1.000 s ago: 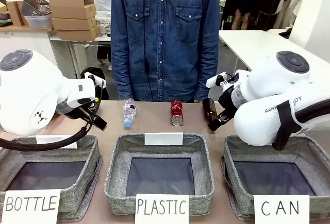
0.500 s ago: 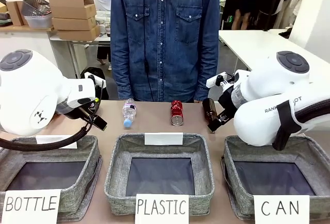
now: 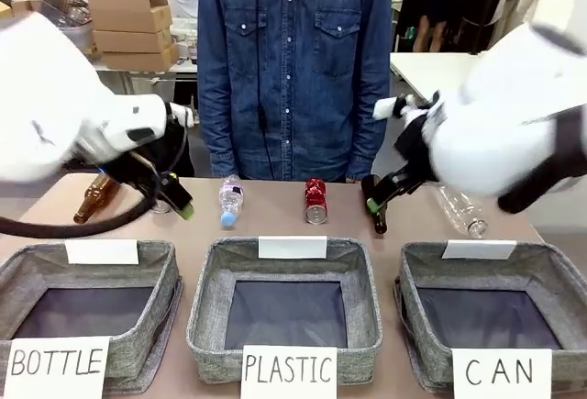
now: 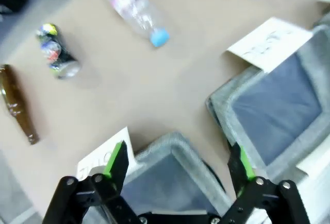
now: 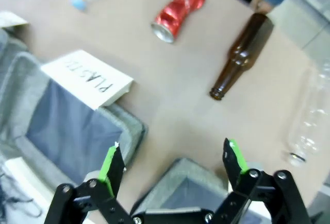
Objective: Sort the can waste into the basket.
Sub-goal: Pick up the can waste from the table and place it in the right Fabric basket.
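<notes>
The red can [image 3: 315,202] lies at the table's far middle, its dented side plain in the right wrist view [image 5: 178,10]. In the left wrist view a dark can [image 4: 56,54] with coloured print lies beside a brown bottle [image 4: 15,103]. The grey basket [image 3: 541,266] signed "CAN" sits at the front right with nothing in it. My right gripper [image 3: 376,202] hangs open above that basket's far corner, well short of the red can. Over the left basket's corner my left gripper [image 3: 182,205] is open too, its fingers [image 4: 117,159] holding nothing.
The "PLASTIC" basket [image 3: 284,312] and the "BOTTLE" basket [image 3: 87,312] stand in the front row. A plastic bottle [image 3: 229,202], two brown bottles [image 3: 94,197] [image 5: 245,54] and a clear bottle [image 3: 459,208] lie along the far side. A person in denim [image 3: 293,60] stands behind.
Both arms have swung upward and outward, blurring in the front view. This uncovers a brown bottle at the far left and a clear bottle at the far right. The cans have not moved.
</notes>
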You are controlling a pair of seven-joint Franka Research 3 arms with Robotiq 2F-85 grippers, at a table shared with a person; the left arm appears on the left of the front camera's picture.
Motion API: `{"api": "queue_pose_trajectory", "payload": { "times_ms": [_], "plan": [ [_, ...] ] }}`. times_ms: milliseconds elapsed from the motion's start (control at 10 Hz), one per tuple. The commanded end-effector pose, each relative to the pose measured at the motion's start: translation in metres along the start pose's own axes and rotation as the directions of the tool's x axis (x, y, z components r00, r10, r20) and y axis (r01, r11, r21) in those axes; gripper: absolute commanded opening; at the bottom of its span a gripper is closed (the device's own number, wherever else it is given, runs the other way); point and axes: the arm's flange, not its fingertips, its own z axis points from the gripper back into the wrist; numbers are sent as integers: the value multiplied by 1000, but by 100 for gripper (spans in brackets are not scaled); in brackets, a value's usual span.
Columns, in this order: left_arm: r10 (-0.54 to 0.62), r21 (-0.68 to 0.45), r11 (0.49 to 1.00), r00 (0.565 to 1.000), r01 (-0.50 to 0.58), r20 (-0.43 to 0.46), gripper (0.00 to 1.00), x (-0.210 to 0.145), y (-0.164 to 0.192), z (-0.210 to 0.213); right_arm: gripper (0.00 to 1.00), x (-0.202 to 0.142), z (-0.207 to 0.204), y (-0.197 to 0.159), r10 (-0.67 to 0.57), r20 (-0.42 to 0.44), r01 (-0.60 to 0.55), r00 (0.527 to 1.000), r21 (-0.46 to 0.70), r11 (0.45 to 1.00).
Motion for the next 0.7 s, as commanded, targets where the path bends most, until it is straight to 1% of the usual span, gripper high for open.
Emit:
{"api": "queue_pose_trajectory", "payload": {
  "times_ms": [0,100,200,300,400,500,600],
  "plan": [
    [-18,77,997,996,12,83,100,-38,-4,60,100,-30,69,7,34,73,-28,997,-75,997],
    [-85,218,974,988,55,127,100,-52,-9,55,100,-48,79,16,83,156,-43,984,-244,969],
    [-4,26,1000,999,3,47,100,-6,0,48,100,-3,48,4,17,44,-16,999,-17,1000],
    [-4,26,1000,999,3,47,100,-6,0,48,100,-4,86,7,55,107,-45,993,-94,995],
    [-36,106,994,994,25,99,100,-12,-1,86,100,-7,77,6,-10,101,3,995,66,998],
    [57,-240,970,998,-47,32,100,-21,28,96,100,-22,93,-13,-207,50,181,977,321,930],
    [129,-408,904,991,-127,-22,100,-33,49,102,100,-30,106,-30,-408,-97,401,908,483,778]
  ]
}}
